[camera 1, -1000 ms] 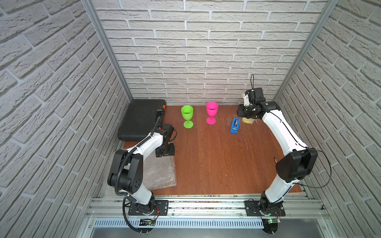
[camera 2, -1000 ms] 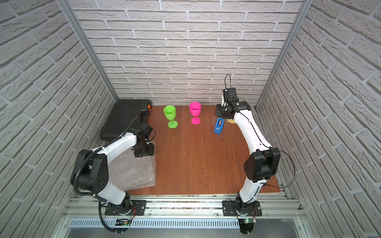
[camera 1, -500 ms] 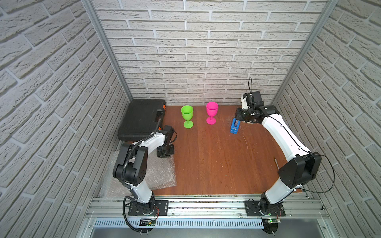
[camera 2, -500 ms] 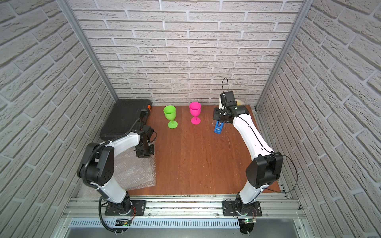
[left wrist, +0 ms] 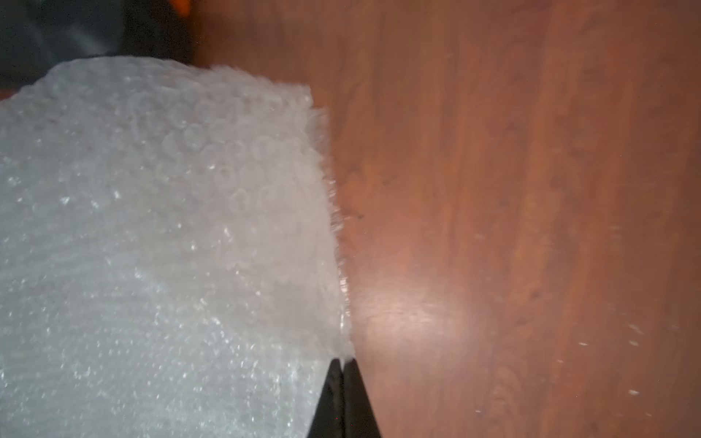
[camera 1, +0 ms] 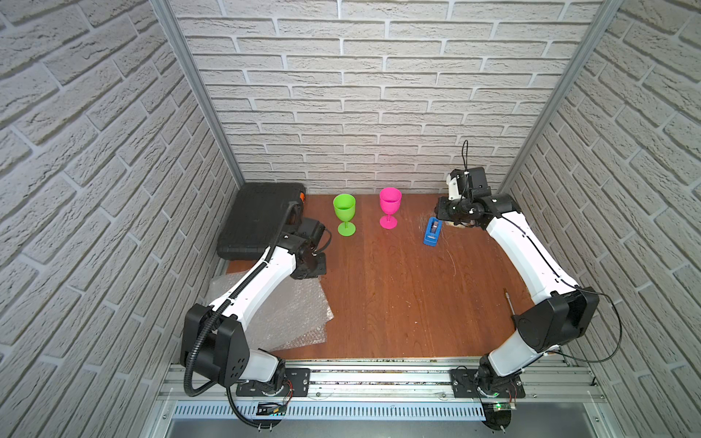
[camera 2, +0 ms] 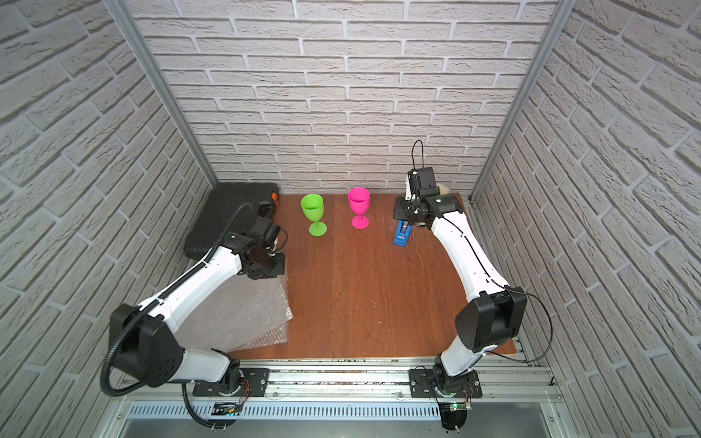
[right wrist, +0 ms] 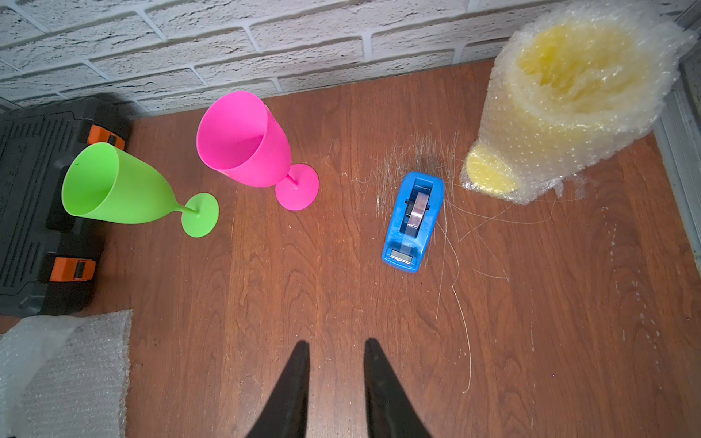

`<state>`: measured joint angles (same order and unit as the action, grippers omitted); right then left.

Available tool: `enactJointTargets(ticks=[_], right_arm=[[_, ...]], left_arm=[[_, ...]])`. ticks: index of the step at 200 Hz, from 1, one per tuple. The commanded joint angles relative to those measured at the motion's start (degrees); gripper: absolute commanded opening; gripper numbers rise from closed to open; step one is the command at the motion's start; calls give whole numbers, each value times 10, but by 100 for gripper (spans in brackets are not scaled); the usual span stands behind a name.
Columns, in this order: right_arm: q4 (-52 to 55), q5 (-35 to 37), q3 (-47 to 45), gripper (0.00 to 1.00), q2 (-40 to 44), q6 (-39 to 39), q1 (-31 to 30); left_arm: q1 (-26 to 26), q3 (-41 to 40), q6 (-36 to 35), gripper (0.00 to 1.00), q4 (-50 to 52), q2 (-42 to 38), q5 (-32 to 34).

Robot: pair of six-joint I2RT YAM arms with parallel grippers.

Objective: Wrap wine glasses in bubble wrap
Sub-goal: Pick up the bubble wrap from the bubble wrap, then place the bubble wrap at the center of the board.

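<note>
1. Green goblet (camera 1: 344,212) and pink goblet (camera 1: 390,204) stand upright and unwrapped at the far edge of the table (camera 1: 398,303). The green one is to the left, and the two stand apart.
2. Yellow goblet (right wrist: 569,94) stands in the far right corner, enclosed in bubble wrap (largely hidden behind the right arm in both top views).
3. Loose bubble wrap sheets (camera 1: 296,314) lie stacked at the near left, partly under the left arm.
4. Left gripper (left wrist: 343,364): jaws pressed together, pinching the far right corner of the top sheet, which bulges upward.
5. Right gripper (right wrist: 335,343): jaws spread, holding nothing, raised above the table at the far right.
6. Blue tape dispenser (right wrist: 413,223) sits between the pink and yellow goblets.
7. Black case (camera 1: 258,220) lies at the far left, just beyond the sheets.
</note>
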<state>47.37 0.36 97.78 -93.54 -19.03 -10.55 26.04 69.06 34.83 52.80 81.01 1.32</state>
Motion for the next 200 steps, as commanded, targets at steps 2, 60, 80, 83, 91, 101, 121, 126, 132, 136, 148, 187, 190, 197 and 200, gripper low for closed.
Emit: enactJointTargets(ticks=[2,60,80,83,91,101,121,126,132,136,148,187,190,197,200], right_arm=[[-6,6,-6,27,27,4,-4],[-7,10,-26,26,49,8,-4],[-13,8,-37,26,57,9,-2],[-13,8,-38,26,58,9,-3],[-14,7,-40,26,58,10,-3],[-15,3,-43,24,58,9,-2],[-20,-9,-54,22,58,5,-2],[-22,-10,-57,22,58,4,-3],[-24,-11,-61,22,59,4,-2],[-25,-12,-64,22,59,4,-2],[-27,-9,-69,22,58,4,-3],[-15,-4,-69,22,49,6,-2],[-13,-3,-70,22,48,6,-2],[-10,1,-71,22,47,3,-3],[-8,3,-71,22,47,3,-2]], left_arm=[[52,37,43,0,-48,24,-59],[180,176,89,0,-181,220,-134],[211,242,76,0,-193,299,-150],[215,252,75,0,-197,310,-155],[223,273,75,0,-206,338,-164],[233,299,75,0,-217,369,-173],[244,350,69,0,-225,420,-182],[247,364,68,0,-225,433,-185],[250,381,68,0,-225,448,-191],[251,392,69,0,-225,458,-198],[255,422,75,0,-234,486,-216],[267,460,101,0,-285,530,-254],[268,463,101,0,-286,530,-257],[270,464,98,0,-289,530,-263],[270,464,98,0,-290,529,-266]])
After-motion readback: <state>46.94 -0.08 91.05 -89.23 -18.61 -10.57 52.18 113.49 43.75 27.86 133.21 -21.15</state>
